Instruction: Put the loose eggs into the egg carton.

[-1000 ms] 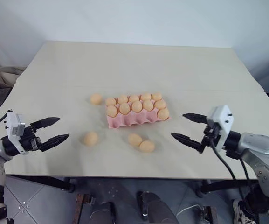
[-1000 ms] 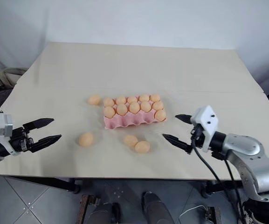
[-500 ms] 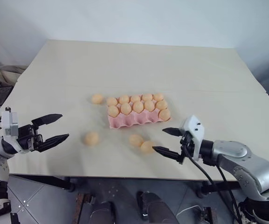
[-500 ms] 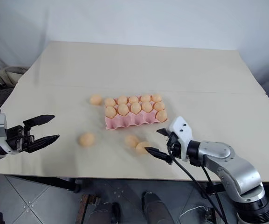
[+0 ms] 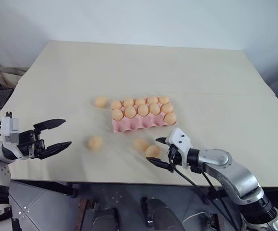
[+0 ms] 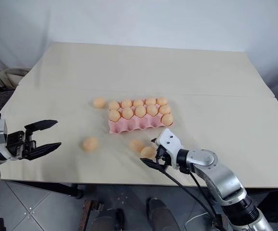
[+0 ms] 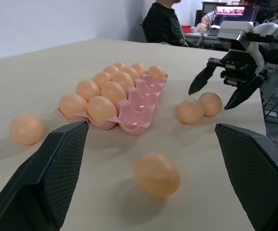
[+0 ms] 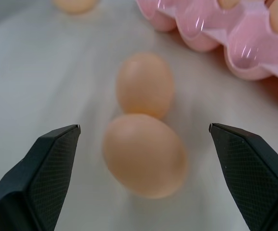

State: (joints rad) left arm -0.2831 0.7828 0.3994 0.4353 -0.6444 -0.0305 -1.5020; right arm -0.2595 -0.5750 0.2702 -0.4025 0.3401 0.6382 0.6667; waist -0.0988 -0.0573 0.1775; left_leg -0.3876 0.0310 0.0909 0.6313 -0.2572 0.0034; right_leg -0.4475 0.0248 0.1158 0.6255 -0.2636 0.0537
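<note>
The pink egg carton (image 5: 139,124) lies mid-table with several eggs in its two far rows and bare cups in the near row. One loose egg (image 5: 99,101) rests by the carton's far left corner. Another loose egg (image 5: 95,142) lies alone to the front left. A touching pair of eggs sits in front of the carton: the farther egg (image 5: 140,144) and the nearer egg (image 8: 143,154). My right gripper (image 5: 152,150) is open, with the nearer egg between and just ahead of its fingertips, untouched. My left gripper (image 5: 67,132) hangs open and empty, left of the lone egg.
The table's front edge (image 5: 129,182) runs close under both grippers. A person (image 7: 163,24) sits at a desk beyond the table in the left wrist view. A beige object (image 5: 4,76) stands off the table's left side.
My right gripper has swung left and down, from the table's right side to the pair of eggs in front of the carton. The left gripper has stayed about where it was.
</note>
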